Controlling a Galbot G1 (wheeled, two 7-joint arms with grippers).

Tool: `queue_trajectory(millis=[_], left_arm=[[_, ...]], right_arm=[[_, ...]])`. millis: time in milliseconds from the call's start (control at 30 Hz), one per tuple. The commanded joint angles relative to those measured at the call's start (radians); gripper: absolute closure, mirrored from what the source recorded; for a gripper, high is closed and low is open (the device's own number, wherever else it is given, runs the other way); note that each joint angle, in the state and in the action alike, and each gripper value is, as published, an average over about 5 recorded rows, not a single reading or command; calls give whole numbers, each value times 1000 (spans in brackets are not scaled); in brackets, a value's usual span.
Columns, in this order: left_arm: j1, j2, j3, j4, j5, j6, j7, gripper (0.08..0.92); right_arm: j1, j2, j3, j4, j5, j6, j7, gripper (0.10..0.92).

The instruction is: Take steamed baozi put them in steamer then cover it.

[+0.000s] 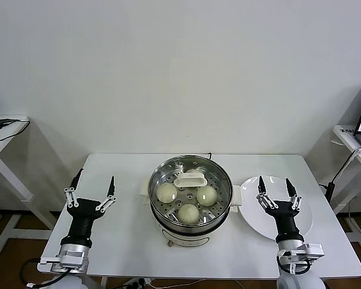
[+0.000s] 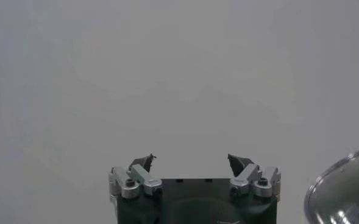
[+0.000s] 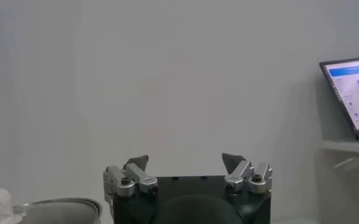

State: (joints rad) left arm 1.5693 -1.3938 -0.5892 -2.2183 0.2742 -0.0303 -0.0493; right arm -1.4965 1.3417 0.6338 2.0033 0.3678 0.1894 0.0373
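Standing in the middle of the white table [image 1: 126,241], the steamer [image 1: 191,227] held the buns [image 1: 166,192], three showing through the glass cover [image 1: 219,174] that sat on its rim. A white plate [image 1: 252,211] lay just beside it on the robot's right. The left gripper [image 1: 94,185] and right gripper [image 1: 274,187] flanked the steamer, jaws spread wide, holding nothing.

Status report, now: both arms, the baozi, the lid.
Left gripper open, empty, left of steamer. Right gripper open over white plate. Three baozi visible inside, cover on. Nothing obstructing.
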Motion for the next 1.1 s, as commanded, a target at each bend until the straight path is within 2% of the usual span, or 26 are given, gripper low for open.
queue_trajectory(millis=[33,1100], left_arm=[[11,-28,-113,80,-149,-75,73,177],[28,-32,-101,107,-139,-87,81,177]], right_arm=[[3,2,0,12,-13,-18,1,203],[-9,0,3,49,-61,-68,19,203]])
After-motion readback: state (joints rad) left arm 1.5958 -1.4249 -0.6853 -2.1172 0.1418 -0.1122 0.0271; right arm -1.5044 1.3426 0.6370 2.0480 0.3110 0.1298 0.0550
